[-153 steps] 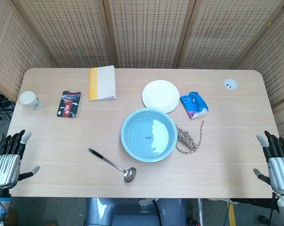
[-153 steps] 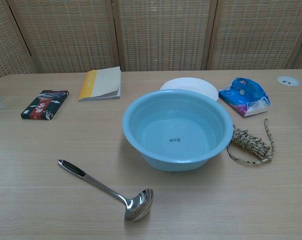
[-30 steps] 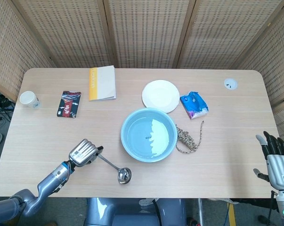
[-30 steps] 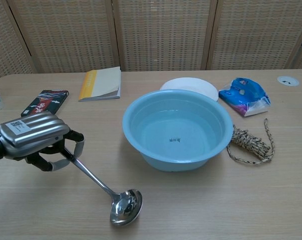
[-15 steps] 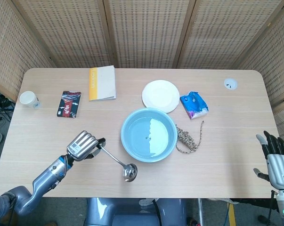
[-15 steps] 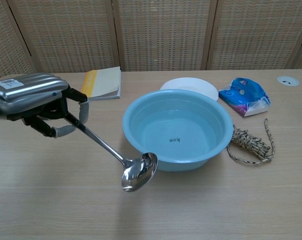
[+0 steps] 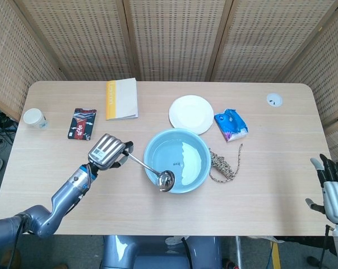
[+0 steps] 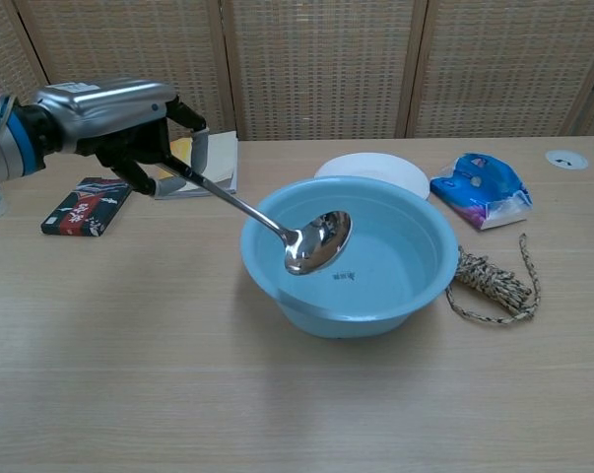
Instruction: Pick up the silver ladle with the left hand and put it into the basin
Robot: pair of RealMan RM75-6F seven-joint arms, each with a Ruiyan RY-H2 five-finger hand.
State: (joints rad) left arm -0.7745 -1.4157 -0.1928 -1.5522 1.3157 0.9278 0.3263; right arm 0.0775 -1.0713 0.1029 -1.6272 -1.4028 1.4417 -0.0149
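My left hand grips the black handle of the silver ladle and holds it in the air. The ladle slopes down to the right, and its bowl hangs above the left inner side of the light blue basin. The basin stands at the middle of the table with water in it. My right hand shows only in the head view, at the far right edge beyond the table, fingers spread and holding nothing.
A white plate and a blue packet lie behind the basin, a coil of rope to its right. A booklet, a dark card pack and a paper cup lie at the left.
My left hand has lifted the ladle higher and carried it right, so its bowl has gone from beside the basin's front left rim to over the basin. The right hand stays still.
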